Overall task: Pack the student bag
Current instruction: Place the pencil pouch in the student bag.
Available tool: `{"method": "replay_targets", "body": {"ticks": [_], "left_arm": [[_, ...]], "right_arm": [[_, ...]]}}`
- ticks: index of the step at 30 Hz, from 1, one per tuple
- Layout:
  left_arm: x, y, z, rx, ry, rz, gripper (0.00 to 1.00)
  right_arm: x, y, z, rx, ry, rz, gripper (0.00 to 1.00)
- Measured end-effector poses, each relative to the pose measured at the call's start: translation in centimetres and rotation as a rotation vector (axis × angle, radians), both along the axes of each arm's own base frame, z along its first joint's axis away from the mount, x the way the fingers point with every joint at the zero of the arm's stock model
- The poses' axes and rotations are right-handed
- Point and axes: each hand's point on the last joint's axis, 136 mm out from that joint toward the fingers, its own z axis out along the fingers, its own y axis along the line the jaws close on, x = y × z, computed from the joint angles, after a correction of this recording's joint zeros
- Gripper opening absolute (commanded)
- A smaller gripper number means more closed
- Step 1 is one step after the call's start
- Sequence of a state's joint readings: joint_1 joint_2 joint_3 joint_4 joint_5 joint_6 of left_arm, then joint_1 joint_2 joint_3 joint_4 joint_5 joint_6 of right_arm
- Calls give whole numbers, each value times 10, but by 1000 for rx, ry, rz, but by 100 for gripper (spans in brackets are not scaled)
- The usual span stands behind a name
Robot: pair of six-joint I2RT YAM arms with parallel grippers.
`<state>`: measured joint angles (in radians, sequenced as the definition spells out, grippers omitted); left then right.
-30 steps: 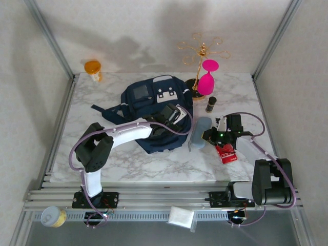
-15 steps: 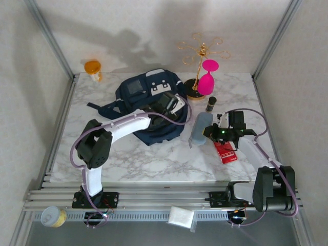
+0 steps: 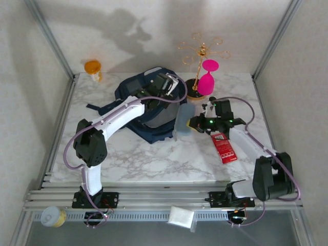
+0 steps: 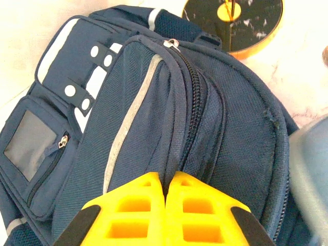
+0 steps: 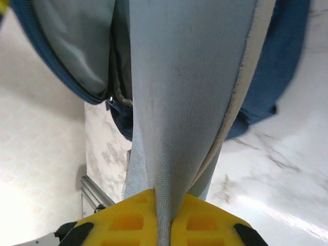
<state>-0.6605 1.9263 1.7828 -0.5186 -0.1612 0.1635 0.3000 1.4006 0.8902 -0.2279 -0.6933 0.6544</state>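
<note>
Not far along yet, going by this. Got the student bag (image 3: pixel 132 88) parked toward the back middle of the marble table (image 3: pixel 133 159), just left of the gold rack (image 3: pixel 200 51) and the pink glass (image 3: pixel 207 77). Pinching a ridge of navy fabric right by the zipper with the left gripper (image 4: pixel 165 177), fingers pressed tight together, apparently to hold the mouth up and open. Can make out pale grey lining through that gap from the right wrist view. Clamping the end of a grey-blue pencil case (image 5: pixel 184 92) in the right gripper (image 5: pixel 156 193), held right up against the bag's right side and aimed at the opening, but not inside. Can't tell whether touching or just beside. So: opened, first item lined up at the mouth, nothing confirmed packed. Can't see far enough into the bag to rule out stuff already in there. Also spotted a red packet (image 3: pixel 224 148) lying flat on the table off to the right, probably next in line. Then zipping up, presumably. Worth watching for the soft case snagging on the zipper edge going in.
</note>
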Motion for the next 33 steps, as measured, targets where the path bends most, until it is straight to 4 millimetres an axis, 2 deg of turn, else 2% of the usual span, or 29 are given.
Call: {"method": "replay_targets", "body": {"ticks": [4,9,11,12,14,17,21,25,27,31,33], "left_arm": [[3,1,19,-92,14,69,0],[-3,-5,26,-199,64,112,0],[-4,-7,27,-231,83,136,0],[-5,-7,27,-244,91,147,0],[-4,-8,30,-268,100,169,0],[2,-3,36,-299,99,205,0],[14,14,43,-357,105,262,0],[21,20,45,-405,115,291,0],[21,16,42,-426,133,288,0],[25,4,31,-477,158,276,0],[24,-2,25,-510,177,267,0]], "right_arm": [[39,31,-10,32,37,-53,0],[96,73,-23,70,43,-146,5],[117,94,-20,103,2,-168,11],[126,106,-19,117,-24,-170,17],[142,126,-20,126,-49,-177,40],[155,151,-22,150,-95,-161,44],[145,146,-34,136,-98,-165,54],[105,117,-48,60,-61,-172,58],[86,102,-42,23,-70,-174,61],[57,83,-8,9,-154,-144,59],[49,78,5,-7,-199,-124,50]]}}
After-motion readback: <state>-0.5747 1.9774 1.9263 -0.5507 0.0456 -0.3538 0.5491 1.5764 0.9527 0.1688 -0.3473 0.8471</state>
